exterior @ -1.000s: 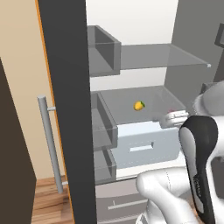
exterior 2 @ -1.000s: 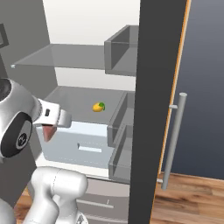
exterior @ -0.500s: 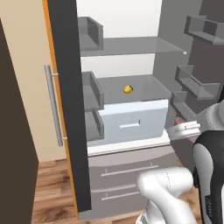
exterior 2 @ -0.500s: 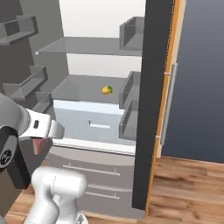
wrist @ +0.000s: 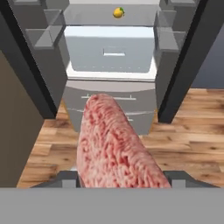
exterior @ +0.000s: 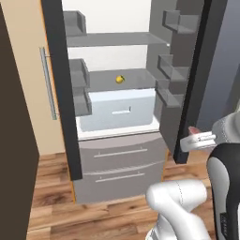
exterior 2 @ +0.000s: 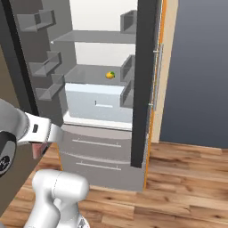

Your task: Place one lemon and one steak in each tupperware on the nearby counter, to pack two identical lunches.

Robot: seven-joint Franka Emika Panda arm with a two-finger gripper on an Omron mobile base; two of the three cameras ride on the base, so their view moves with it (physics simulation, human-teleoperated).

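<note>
A long pink-red steak (wrist: pixel 116 144) with pale marbling stands between my fingers in the hand view, and my gripper (wrist: pixel 120 180) is shut on it. Its tip shows above the hand (exterior: pixel 192 129) in the left base view, and it hangs below the wrist (exterior 2: pixel 36 150) in the right base view. One lemon (exterior: pixel 120 79) (exterior 2: pixel 110 75) (wrist: pixel 118 12) lies on a grey shelf inside the open fridge, well ahead of the gripper. The tupperware and the counter are out of view.
The fridge (exterior: pixel 117 117) stands open, with both dark doors (exterior: pixel 61 93) (exterior 2: pixel 144 80) swung outward and a pale drawer (exterior 2: pixel 94 103) under the lemon's shelf. Two grey freezer drawers (exterior: pixel 119 164) sit below. Wooden plank floor (exterior 2: pixel 187 178) lies in front.
The whole picture has shifted: the base has backed away from the fridge, which now looks farther off and more centred. The steak stays in the gripper.
</note>
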